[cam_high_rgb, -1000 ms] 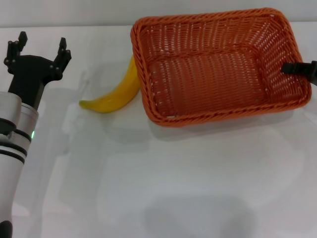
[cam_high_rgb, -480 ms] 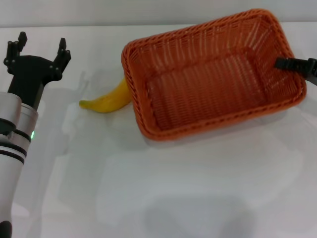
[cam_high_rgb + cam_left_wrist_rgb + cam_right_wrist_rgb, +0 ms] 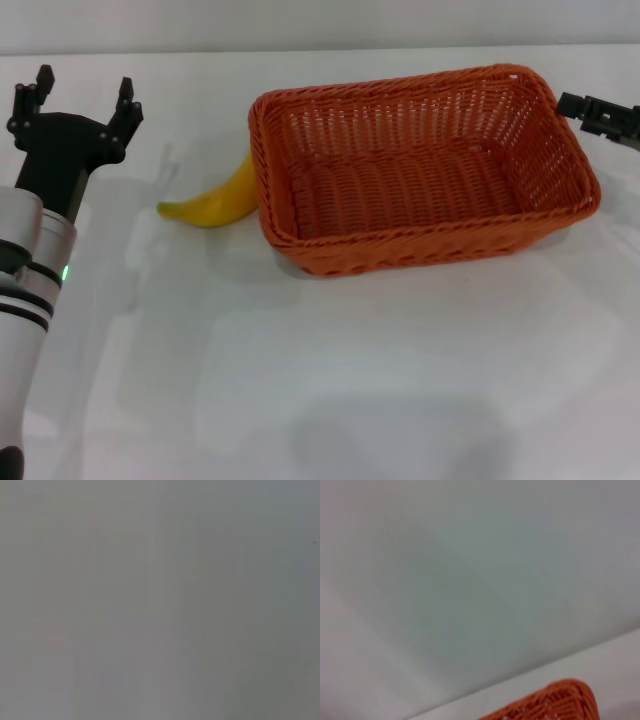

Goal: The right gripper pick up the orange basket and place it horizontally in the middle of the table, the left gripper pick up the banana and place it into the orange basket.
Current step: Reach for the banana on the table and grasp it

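On the table [image 3: 350,380], orange basket [image 3: 420,170] apparently hides part of banana [image 3: 215,200].

No readable text, labels, brand marks, numbers or signs in any view. Orange basket [image 3: 420,180], banana [image 3: 215,200], table [image 3: 350,380] and both arms carry no legible markings. Left wrist view shows only a featureless grey field.

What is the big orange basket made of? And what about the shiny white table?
The large rectangular woven orange basket looks like wicker or plastic strands made to look like it: you can see braided strips and little gaps in its sides. Which one is hard to tell. The wide glossy white table looks smooth and hard, maybe laminate, since faint reflections show on it.
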Robot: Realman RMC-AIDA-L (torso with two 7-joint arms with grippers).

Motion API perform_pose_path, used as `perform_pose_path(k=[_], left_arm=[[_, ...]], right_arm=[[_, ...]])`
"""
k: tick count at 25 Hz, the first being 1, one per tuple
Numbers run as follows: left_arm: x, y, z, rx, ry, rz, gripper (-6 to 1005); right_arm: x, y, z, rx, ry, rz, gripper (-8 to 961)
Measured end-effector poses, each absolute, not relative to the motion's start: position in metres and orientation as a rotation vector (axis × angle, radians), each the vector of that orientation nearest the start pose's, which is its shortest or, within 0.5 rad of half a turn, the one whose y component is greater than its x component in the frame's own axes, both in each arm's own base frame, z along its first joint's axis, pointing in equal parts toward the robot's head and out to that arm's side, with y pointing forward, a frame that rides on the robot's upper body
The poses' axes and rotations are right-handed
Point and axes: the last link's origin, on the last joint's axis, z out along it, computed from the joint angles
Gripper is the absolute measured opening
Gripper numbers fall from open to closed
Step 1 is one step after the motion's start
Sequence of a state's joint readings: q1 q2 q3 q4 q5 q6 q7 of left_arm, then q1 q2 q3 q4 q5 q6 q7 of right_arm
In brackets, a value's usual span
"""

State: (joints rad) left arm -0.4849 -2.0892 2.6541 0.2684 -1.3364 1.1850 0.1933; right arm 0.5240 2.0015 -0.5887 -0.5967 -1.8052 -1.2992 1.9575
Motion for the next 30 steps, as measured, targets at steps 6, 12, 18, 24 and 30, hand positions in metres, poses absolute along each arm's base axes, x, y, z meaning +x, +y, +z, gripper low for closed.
perform_pose_path(k=[6,12,18,24,30], left_arm=[[-0.299,0.340,-0.031,-1.570,-0.387,-0.592,852],[-0.294,0.340,-0.026,-1.535,-0.371,-0.633,852],[-0.277,0.336,-0.016,-1.462,-0.317,-0.758,851],[-0.261,0.322,0.005,-1.334,-0.377,-1.122,850],[-0.258,0.326,0.037,-1.292,-0.590,-1.657,849]], right_arm=[[0.298,0.377,0.064,-2.100,1.223,0.941,742],[0.288,0.379,0.090,-2.098,0.754,0.956,867],[0.270,0.346,0.108,-2.019,0.145,1.065,866],[0.281,0.322,0.109,-1.867,0.103,1.188,864],[0.297,0.312,0.100,-1.839,0.206,1.190,864]])
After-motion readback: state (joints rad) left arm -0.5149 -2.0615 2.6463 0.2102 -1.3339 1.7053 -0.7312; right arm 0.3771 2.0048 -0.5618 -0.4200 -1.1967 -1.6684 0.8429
